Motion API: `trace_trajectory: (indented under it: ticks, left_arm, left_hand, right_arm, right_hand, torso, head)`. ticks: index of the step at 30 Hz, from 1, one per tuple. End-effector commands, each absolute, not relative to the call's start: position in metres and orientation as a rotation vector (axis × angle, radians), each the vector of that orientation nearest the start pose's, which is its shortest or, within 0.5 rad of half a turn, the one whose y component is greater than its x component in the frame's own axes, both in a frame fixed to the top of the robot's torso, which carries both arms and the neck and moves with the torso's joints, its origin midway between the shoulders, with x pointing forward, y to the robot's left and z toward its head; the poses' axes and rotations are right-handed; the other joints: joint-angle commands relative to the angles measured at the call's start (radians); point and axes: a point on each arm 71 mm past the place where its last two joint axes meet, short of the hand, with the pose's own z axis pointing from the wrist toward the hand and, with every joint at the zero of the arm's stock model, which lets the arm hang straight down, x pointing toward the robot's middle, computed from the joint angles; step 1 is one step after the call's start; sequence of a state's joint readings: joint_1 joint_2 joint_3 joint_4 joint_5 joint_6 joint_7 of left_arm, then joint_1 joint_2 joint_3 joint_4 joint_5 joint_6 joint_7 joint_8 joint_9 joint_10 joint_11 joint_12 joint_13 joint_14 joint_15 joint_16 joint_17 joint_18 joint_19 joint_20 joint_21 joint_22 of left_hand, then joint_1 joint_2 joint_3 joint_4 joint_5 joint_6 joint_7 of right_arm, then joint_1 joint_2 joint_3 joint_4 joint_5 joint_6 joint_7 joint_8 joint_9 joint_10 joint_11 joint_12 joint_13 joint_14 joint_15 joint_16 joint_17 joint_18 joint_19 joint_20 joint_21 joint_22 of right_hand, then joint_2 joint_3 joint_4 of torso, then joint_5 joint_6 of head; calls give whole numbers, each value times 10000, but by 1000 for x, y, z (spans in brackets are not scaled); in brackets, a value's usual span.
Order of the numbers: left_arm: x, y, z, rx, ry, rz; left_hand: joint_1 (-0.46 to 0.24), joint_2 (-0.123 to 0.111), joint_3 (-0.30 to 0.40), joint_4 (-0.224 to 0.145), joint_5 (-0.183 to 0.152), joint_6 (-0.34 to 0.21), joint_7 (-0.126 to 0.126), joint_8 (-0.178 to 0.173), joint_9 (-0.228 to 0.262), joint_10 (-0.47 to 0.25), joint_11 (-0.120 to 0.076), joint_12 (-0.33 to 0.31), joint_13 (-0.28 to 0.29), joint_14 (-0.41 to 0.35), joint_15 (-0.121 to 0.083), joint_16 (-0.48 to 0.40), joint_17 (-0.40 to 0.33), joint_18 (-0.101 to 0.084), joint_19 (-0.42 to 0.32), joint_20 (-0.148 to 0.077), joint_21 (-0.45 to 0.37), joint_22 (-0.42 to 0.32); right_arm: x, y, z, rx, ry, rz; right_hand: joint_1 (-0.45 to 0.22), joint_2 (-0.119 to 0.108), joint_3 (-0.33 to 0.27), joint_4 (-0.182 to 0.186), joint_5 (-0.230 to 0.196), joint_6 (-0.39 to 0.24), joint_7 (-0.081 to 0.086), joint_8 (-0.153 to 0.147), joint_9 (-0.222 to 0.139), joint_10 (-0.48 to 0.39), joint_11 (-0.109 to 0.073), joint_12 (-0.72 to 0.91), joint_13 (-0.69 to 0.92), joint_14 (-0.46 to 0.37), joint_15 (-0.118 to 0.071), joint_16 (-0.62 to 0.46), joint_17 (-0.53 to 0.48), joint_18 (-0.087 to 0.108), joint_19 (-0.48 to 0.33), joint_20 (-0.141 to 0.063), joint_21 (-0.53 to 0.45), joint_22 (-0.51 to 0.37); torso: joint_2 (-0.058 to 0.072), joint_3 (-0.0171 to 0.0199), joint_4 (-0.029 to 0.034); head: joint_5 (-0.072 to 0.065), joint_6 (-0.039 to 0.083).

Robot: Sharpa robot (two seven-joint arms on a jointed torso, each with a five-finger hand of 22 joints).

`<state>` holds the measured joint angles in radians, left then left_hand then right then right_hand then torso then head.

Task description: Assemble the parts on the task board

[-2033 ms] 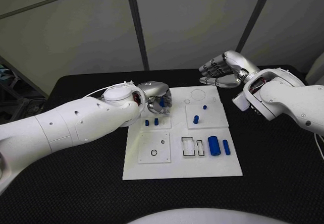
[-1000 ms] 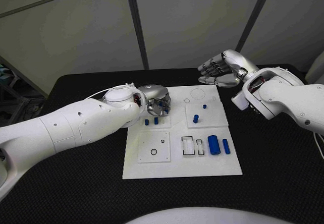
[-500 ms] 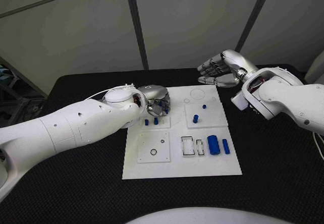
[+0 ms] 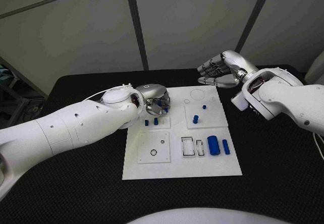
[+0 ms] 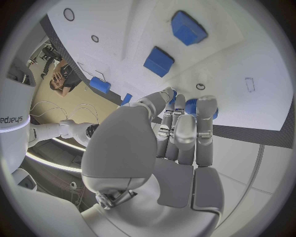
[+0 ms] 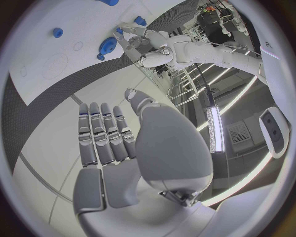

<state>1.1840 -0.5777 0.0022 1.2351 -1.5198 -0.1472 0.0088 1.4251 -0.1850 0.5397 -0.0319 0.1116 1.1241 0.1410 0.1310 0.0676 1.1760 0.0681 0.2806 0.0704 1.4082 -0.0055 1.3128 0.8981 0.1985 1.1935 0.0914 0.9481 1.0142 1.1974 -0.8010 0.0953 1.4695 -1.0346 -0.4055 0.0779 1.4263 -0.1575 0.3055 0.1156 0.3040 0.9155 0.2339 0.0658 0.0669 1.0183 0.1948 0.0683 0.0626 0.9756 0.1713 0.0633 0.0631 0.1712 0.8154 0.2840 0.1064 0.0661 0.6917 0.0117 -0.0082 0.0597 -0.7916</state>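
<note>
Now your white board (image 4: 181,166) lies at the centre of the frame on the black table (image 4: 79,197), with blue parts (image 4: 214,145) right of centre and more standing above the middle. Your left hand (image 4: 156,101) sits over the board's upper left, fingers curled around a small blue piece (image 5: 191,106). Your right hand (image 4: 218,71) hovers past the board's upper right corner, fingers partly open, holding nothing.
</note>
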Motion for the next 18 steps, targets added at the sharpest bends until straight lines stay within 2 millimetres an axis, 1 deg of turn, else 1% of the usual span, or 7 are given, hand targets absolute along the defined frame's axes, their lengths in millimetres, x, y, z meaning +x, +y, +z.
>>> trace_trajectory:
  ticks: [1,3,8,11,12,16,18]
  left_arm:
    - [528,138,-195,3038,17179,-7178]
    - [528,140,-191,2913,17098,-7218]
    - [528,148,-184,2653,17050,-7228]
    - [527,154,-182,2558,17178,-7146]
    - [527,156,-182,2526,17250,-7107]
    - [526,164,-182,2434,17472,-6980]
    - [525,168,-183,2378,17556,-6908]
  left_hand:
    - [-145,-6,66,-1,-43,90,-9,-39,12,86,10,-70,7,82,-17,36,6,-438,47,24,47,22]
    - [-161,-11,65,-1,-45,95,-8,-40,12,91,10,-77,7,86,-16,47,24,-440,51,25,59,36]
    - [-201,-21,60,2,-49,109,-8,-43,12,106,9,-93,8,94,-15,64,47,-444,57,28,82,65]
    - [-234,-33,53,5,-52,120,-10,-47,13,118,8,-106,8,93,-14,69,41,-445,56,30,91,80]
    - [-237,-33,53,5,-53,121,-10,-47,13,118,8,-107,8,93,-14,69,40,-445,57,30,92,81]
    - [-256,-40,48,6,-55,125,-12,-49,13,124,7,-116,8,92,-14,70,33,-447,60,32,103,96]
    - [-254,-47,50,-3,-55,123,-18,-54,11,125,4,-124,8,84,-14,62,6,-444,50,32,94,91]
  right_arm:
    - [511,-198,-130,2160,14760,9982]
    - [511,-199,-130,2167,14757,9967]
    - [511,-200,-130,2180,14752,9939]
    - [511,-200,-130,2183,14754,9930]
    - [511,-201,-130,2184,14755,9927]
    - [511,-201,-130,2190,14758,9913]
    - [511,-202,-130,2192,14761,9907]
  right_hand:
    - [-37,81,-17,-25,57,-7,35,-20,3,-23,-38,-10,-4,-9,-13,-17,-8,106,31,15,-36,-6]
    - [-37,81,-17,-25,57,-7,35,-20,3,-23,-38,-10,-4,-9,-13,-17,-8,106,31,15,-36,-6]
    - [-37,81,-17,-25,57,-7,35,-20,3,-23,-38,-10,-4,-9,-13,-17,-8,106,31,15,-36,-6]
    - [-37,81,-17,-25,57,-7,35,-20,3,-23,-38,-10,-4,-9,-13,-17,-8,106,31,15,-36,-6]
    - [-37,81,-17,-25,57,-7,35,-20,3,-23,-38,-10,-4,-9,-13,-17,-8,106,31,15,-36,-6]
    - [-37,81,-17,-25,57,-7,35,-20,3,-23,-38,-10,-4,-9,-13,-17,-8,106,31,15,-36,-6]
    - [-37,81,-17,-25,57,-7,35,-20,3,-23,-38,-10,-4,-9,-13,-17,-8,106,31,15,-36,-6]
  torso:
    - [-9,-3,17]
    - [-13,-3,25]
    - [-8,4,12]
    - [-11,5,6]
    - [-9,10,1]
    - [-7,8,10]
    - [-11,11,13]
  head:
    - [-8,7]
    - [10,11]
    - [36,43]
    - [54,45]
    - [56,49]
    - [54,55]
    - [83,34]
